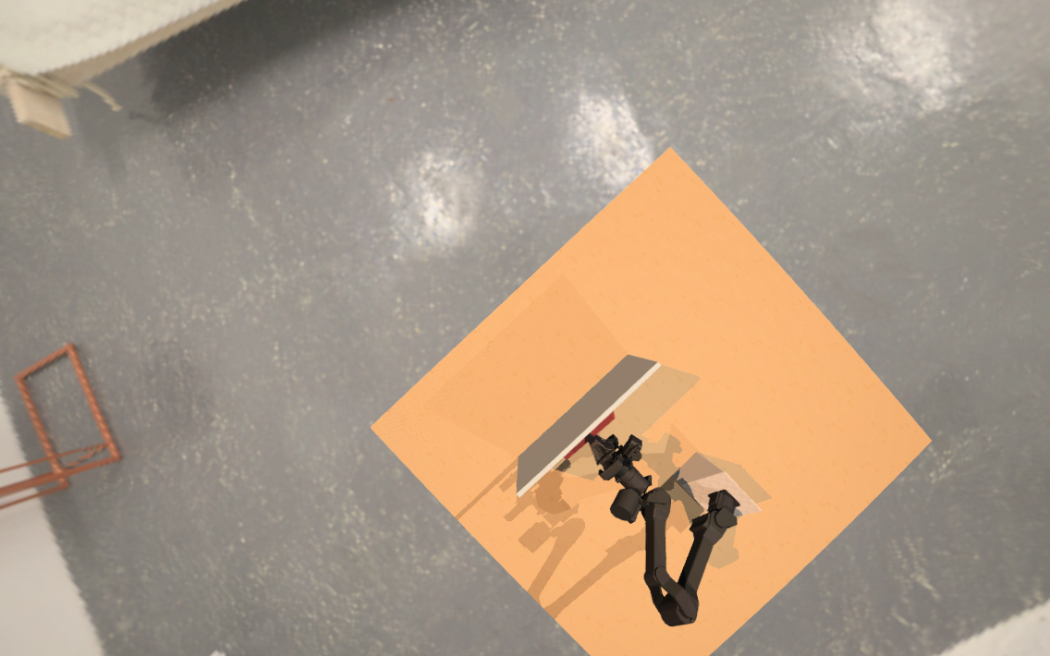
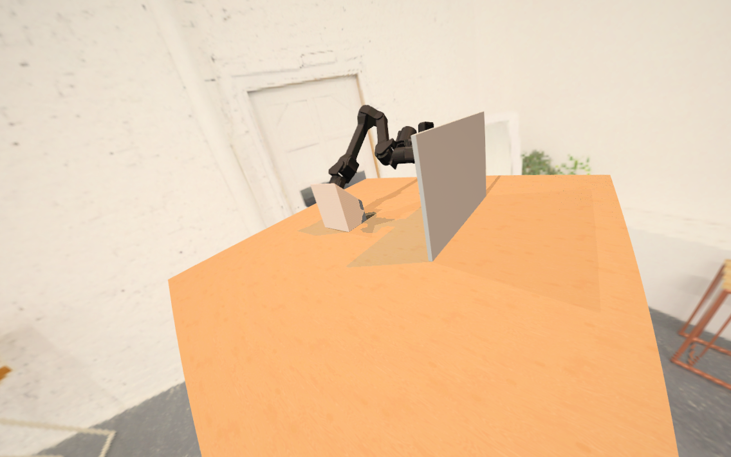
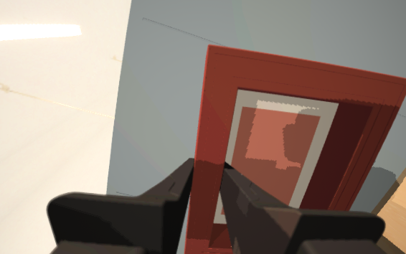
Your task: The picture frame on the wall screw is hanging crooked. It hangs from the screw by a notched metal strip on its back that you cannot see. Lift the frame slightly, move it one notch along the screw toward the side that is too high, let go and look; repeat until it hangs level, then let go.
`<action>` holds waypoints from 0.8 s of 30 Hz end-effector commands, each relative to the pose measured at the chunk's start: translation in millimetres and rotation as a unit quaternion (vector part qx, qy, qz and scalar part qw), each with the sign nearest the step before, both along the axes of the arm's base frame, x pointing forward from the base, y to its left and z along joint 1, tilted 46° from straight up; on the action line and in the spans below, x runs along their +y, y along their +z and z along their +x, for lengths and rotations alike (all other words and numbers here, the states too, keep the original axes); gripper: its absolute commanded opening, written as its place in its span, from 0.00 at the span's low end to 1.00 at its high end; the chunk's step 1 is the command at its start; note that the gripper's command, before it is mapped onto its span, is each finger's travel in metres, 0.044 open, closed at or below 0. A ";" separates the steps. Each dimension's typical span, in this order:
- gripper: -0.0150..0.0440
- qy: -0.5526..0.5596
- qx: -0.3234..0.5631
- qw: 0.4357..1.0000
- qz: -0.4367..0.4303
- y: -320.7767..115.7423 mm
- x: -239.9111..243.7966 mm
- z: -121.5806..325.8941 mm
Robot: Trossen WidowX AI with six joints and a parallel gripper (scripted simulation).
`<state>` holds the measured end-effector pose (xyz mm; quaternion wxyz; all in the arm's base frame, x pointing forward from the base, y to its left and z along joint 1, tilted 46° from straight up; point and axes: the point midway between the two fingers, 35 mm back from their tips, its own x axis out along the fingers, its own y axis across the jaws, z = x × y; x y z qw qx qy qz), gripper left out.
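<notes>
At the upright grey panel (image 1: 572, 429) (image 2: 452, 185) (image 3: 158, 93) on the tabletop (image 1: 735, 309) (image 2: 377, 334) (image 3: 398, 212), I have the pincer (image 1: 592, 439) (image 3: 206, 164) clamped on one border of the red picture frame (image 1: 609, 418) (image 3: 305, 68). One finger sits outside the border, the other inside the opening, beside the pale mat (image 3: 320, 154) around the reddish print. From the exterior view the panel hides both frame and fingertips, so I lean on the wrist view, and that camera is itself tilted: I cannot tell from it whether the frame hangs level.

My main worry is the hidden strip. I cannot see whether the screw sits in a notch or whether the frame is lifted off it. If I lift too little, a sideways move would drag the teeth against the screw and could twist the frame in my grip; too much, and the strip may clear the screw altogether, so that letting go drops the frame. Holding only one side border invites the far side to sag or swing, which could make me overshoot by a notch. Pressing inward might jam the inner finger against the mat or pin the frame to the panel. Opening before the strip seats, or backing away at a slant, could snag the border and spoil the tilt I want to judge.
</notes>
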<state>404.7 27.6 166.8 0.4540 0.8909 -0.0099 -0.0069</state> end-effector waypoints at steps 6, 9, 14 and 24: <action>0.25 -0.007 -0.004 1.000 0.000 1.3 -4.3 0.0; 0.25 -0.007 -0.004 1.000 0.000 0.8 -4.8 0.0; 0.25 -0.007 -0.004 1.000 0.000 -0.5 -7.0 0.0; 0.25 -0.007 -0.004 1.000 0.000 -1.7 -8.0 -0.1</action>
